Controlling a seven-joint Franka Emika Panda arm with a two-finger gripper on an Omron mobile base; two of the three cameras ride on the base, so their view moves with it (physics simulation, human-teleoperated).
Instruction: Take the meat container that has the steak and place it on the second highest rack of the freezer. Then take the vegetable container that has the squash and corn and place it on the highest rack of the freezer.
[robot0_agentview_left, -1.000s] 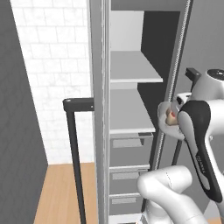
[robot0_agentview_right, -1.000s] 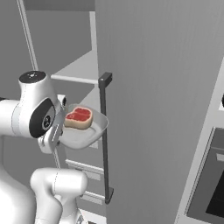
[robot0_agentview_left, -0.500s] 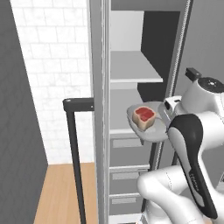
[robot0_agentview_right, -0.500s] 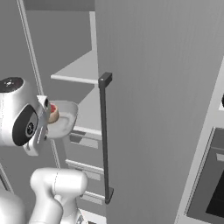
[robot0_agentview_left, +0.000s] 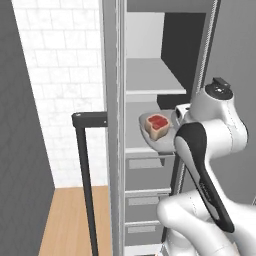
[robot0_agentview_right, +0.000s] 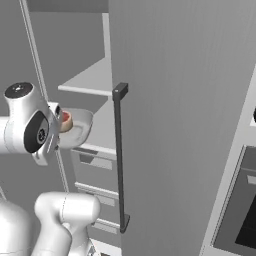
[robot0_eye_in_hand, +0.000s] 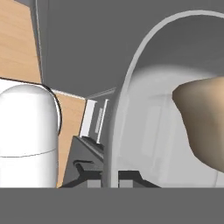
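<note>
Red steak (robot0_agentview_left: 158, 122) sits in its grey meat container (robot0_agentview_left: 161, 140), just above the second highest rack (robot0_agentview_left: 137, 142) of the freezer (robot0_agentview_right: 175, 100). Tool (robot0_eye_in_hand: 114, 175) pinches the rim tight. Tilt = steak slides off, or container bumps the frame & slips.

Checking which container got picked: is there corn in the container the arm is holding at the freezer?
No. In the left base view the held container carries a red steak with a pale edge.

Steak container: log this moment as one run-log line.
holding: steak in grey container | gripper: shut on container rim | position: at open freezer, level with second highest rack | placed: not yet
</note>
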